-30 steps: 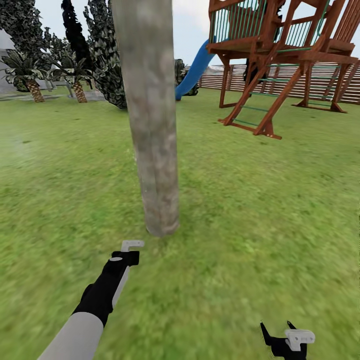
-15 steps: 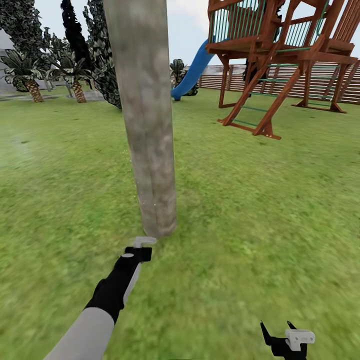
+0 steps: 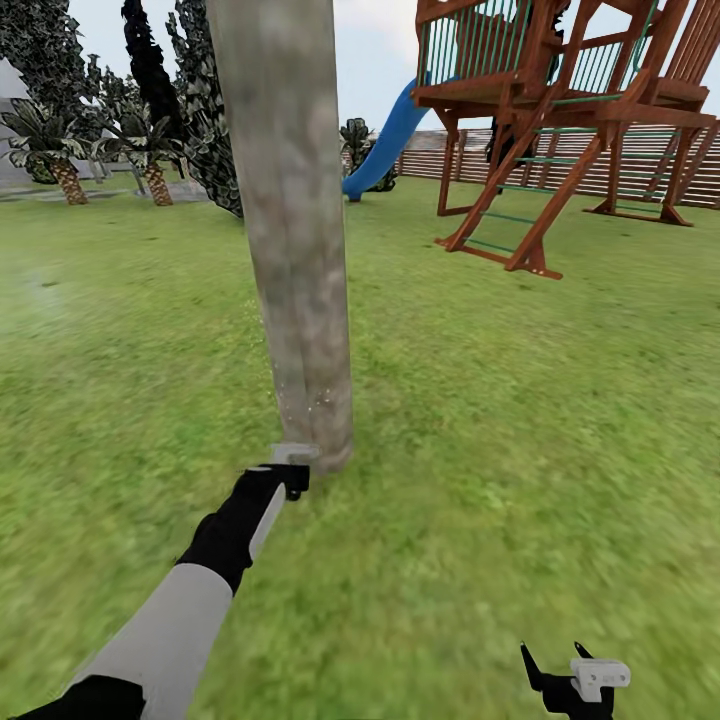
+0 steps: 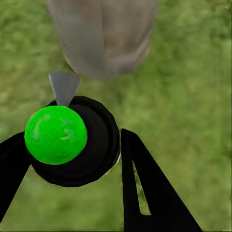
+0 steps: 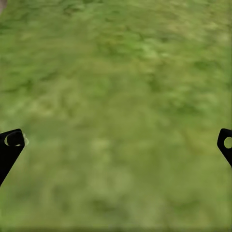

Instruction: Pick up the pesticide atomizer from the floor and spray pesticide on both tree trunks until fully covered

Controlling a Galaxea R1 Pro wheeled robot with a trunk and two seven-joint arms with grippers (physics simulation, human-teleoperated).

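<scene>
The pesticide atomizer (image 4: 72, 145), a round black bottle seen from above with a bright green ball on its cap and a grey nozzle pointing at the bark, sits clamped between the two black fingers (image 4: 150, 193) of the left gripper (image 4: 72, 159), whose jaws are closed against its sides. In the head view a pale grey piece of the gripper itself shows at the tip of the outstretched left arm, just at the foot of the tree trunk (image 3: 295, 230). The trunk is a thick, upright, mottled grey-brown cylinder rising out of the picture's top; a few fine white specks of pesticide (image 3: 318, 402) dot its lower part (they are faint and hard to count).

The floor (image 3: 520, 420) is blurry green grass on all sides of the trunk. The right gripper (image 3: 575, 680) hangs low over the grass, well apart from the tree, and in its wrist view its two dark fingertips (image 5: 10, 145) stand far apart with bare grass between them, so the jaws are wide and hold nothing.

Farther off stand a red-brown wooden play tower (image 3: 560, 110) with a blue slide (image 3: 385, 140), a slatted wooden fence (image 3: 620, 170) behind it, and two short palms (image 3: 60, 150) among dark leafy trees.
</scene>
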